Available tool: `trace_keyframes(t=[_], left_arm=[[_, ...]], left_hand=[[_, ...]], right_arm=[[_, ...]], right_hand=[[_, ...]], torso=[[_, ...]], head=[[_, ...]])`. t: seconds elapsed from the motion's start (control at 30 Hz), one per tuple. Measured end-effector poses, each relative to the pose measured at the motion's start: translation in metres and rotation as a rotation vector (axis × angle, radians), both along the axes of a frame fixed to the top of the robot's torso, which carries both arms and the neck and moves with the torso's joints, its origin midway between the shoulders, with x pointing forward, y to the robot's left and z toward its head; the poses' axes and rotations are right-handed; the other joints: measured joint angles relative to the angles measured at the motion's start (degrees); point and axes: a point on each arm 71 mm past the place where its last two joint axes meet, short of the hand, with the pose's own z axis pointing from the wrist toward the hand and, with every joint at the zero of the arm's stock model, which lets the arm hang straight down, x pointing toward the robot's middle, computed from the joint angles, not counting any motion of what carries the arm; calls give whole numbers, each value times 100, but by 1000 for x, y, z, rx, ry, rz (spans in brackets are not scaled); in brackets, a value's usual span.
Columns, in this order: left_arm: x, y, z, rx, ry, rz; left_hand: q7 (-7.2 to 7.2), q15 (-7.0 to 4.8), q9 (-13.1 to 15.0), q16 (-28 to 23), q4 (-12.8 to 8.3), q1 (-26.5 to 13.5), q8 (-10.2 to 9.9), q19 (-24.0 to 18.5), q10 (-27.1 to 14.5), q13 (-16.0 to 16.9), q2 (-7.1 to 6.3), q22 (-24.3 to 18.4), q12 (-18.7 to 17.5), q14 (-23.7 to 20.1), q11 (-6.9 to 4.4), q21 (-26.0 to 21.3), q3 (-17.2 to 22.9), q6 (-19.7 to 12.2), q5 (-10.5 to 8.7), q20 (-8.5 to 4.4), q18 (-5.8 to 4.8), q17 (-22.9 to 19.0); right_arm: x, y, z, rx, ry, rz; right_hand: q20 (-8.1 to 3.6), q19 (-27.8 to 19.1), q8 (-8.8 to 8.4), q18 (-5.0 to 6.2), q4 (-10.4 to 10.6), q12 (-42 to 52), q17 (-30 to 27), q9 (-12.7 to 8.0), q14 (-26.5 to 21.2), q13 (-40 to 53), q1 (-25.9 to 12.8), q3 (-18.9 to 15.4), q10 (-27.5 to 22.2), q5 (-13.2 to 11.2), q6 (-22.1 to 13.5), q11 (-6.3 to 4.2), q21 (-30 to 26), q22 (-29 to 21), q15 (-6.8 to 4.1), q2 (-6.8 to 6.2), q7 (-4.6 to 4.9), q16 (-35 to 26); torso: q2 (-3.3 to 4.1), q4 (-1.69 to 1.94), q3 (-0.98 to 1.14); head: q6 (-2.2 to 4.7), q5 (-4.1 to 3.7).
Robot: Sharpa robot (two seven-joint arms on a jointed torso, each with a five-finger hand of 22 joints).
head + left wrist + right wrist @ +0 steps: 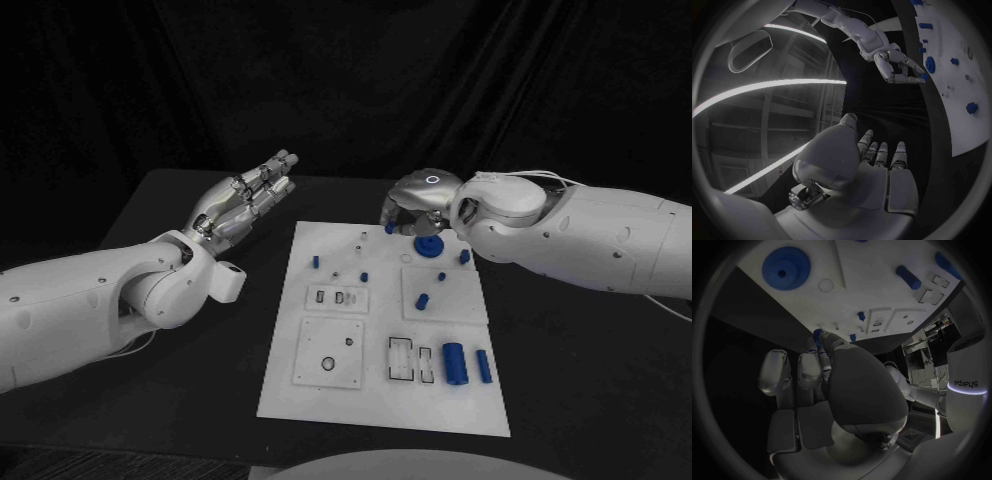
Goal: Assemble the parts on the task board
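one small blue part (819, 335) pinched in right hand (411, 212) above task board (378, 400).

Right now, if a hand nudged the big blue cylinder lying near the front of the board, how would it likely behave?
The blue cylinder lies on its side on the flat task board, so it would probably roll sideways. It looks rigid, likely light plastic. Its smooth round surface may slip from a loose grip.

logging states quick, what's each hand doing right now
Left hand: open, fingers extended, holding nothing.
Right hand: pinching a small blue part at its fingertips over the task board.
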Motion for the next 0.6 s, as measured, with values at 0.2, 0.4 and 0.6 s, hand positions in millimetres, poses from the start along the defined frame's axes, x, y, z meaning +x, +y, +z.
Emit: trace_keyframes(t=[0.2, 0.4, 0.6], left_arm=[[0, 0, 0, 0, 0, 0], [0, -1, 0, 0, 0, -2], [1, -3, 0, 0, 0, -4]], left_hand=[[0, 0, 0, 0, 0, 0, 0, 0, 0, 1, 0, 0, 0, 0, 0, 0, 0, 0, 0, 0, 0, -3], [0, 0, 0, 0, 0, 0, 0, 0, 0, 1, 0, 1, 0, 0, 0, 0, 0, 0, 0, 0, 0, -4], [0, 0, 0, 0, 0, 0, 0, 0, 0, -1, 0, 1, 0, 0, 0, 0, 0, 0, 0, 0, 0, -4]], right_arm=[[9, 14, 0, 6, -10, 1], [16, 25, -4, 5, -11, -3], [21, 29, -7, 1, -11, -12]], right_hand=[[-19, 19, 0, 0, 0, 0, 36, 0, 0, 0, 0, 0, 0, 0, 0, 0, 0, 23, 0, 0, 0, 16], [-19, 19, -1, 0, 1, 0, 36, -1, 0, -1, 0, 0, 0, 0, 0, 0, 23, 23, 0, 0, 0, 30], [-19, 19, -5, 0, 16, 0, 33, -3, 0, -3, -22, 16, 0, -5, -1, 0, 23, 22, 0, -22, 0, 30]], torso=[[20, 26, 11], [31, 40, 13], [31, 43, 13]], head=[[8, 19], [15, -12], [-14, -13]])
